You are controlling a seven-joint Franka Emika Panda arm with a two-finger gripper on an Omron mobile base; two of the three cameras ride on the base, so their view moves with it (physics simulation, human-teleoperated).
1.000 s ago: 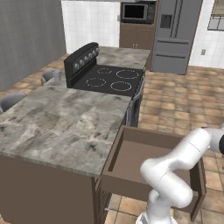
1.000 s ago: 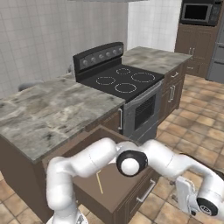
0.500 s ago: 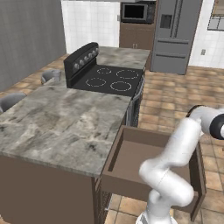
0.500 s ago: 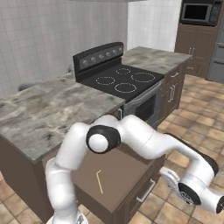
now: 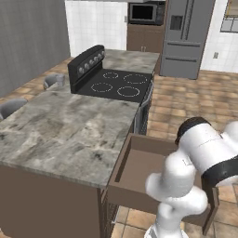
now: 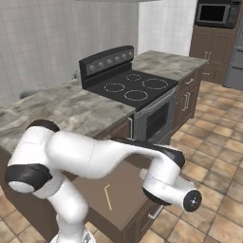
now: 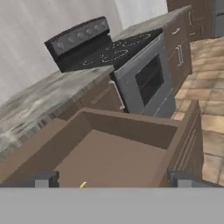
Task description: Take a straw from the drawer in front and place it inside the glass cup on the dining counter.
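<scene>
The drawer stands pulled out from under the dining counter, a shallow brown wooden box. The thin yellowish straw lies flat on the drawer floor, near its left side in the right base view. In the hand view my gripper is open, its two tips wide apart and nothing between them, just over the drawer. Only the straw's end peeks up at the bottom of that view. The glass cup is at the counter's far edge, left of the stove's back panel.
A black stovetop with its oven door adjoins the counter beyond the drawer. Two grey stools stand at the counter's far side. A fridge and a microwave are at the back, across tiled floor.
My arm has swung and the hand has come in from the lower right toward the drawer's front. The jaws have stayed open. The straw has not moved.
</scene>
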